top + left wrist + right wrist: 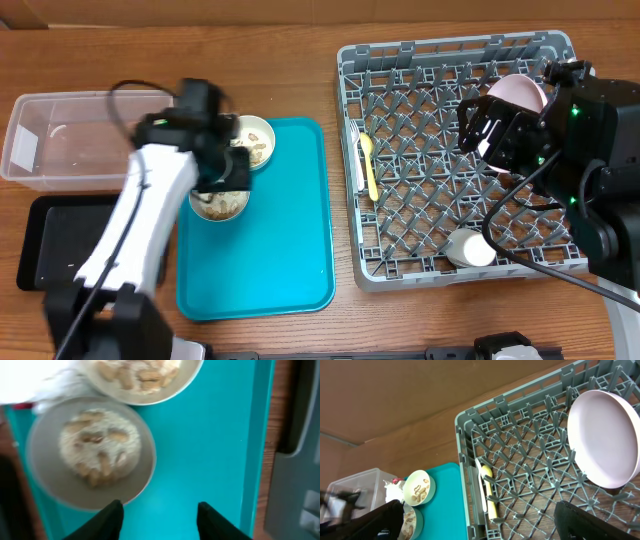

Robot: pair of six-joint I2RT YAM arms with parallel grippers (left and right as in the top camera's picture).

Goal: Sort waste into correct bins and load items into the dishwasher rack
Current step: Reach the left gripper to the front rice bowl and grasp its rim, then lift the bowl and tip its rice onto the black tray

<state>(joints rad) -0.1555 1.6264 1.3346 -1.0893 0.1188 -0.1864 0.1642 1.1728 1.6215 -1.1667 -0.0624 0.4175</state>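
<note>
Two bowls [222, 203] of rice and nuts [97, 445] sit close together on the upper left part of the teal tray [290, 250]. One is at its top edge and one near its left edge. The left fingers [111, 521] hang apart and hold nothing, just off the nearer bowl's rim, with plain teal surface between them. The tray's right half and lower part are open, and a narrow strip of bare table [337, 200] separates it from the rack [400, 275].

In the rack there is one plate [522, 93] standing on edge near the far right corner. One cup [470, 248] lies on its side by the near wall. One spoon [371, 165] and one fork [356, 160] lie side by side along the left wall, the fork nearer the wall. The middle of the rack's grid is free. The right fingers [590, 522] are spread wide and hold nothing.

The overhead view hides one napkin [394, 493] and one red wrapper [395, 481] under the left arm. The wrist views show them beside the bowls, toward the clear tub [30, 150]. The overhead view shows the black tray [45, 250], just in front of the tub.
</note>
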